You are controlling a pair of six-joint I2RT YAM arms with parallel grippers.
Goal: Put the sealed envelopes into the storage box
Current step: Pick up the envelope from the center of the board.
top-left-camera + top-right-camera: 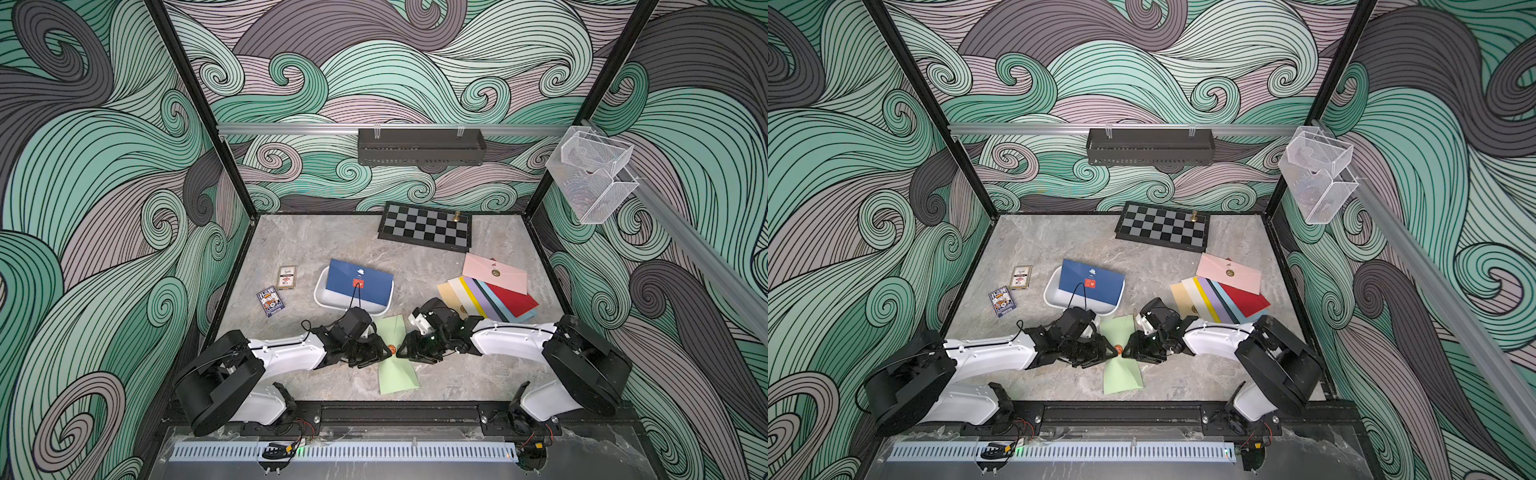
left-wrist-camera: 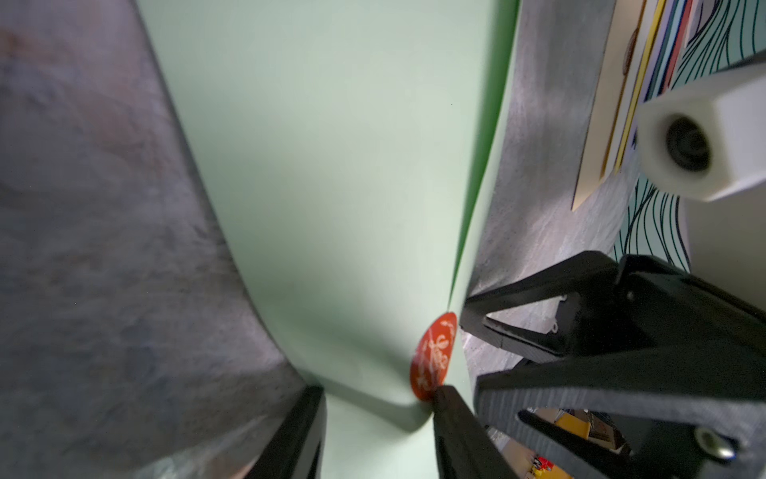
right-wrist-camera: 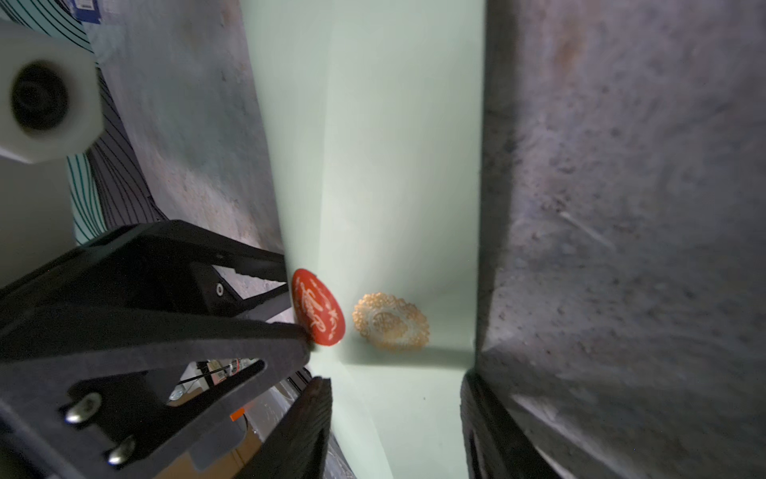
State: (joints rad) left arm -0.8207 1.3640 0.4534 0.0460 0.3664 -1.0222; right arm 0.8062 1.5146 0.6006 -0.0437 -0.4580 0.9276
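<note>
Green envelope [image 1: 397, 374] edges betw L claw [image 1: 383, 353], R claw [image 1: 405, 353]; storage box [image 1: 332, 298] rim near.

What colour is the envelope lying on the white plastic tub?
The envelope is navy blue, clearest in a top view.

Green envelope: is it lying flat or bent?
Bent: the green envelope narrows to a pinched waist where the left gripper and right gripper meet, and both ends flare wide.
</note>
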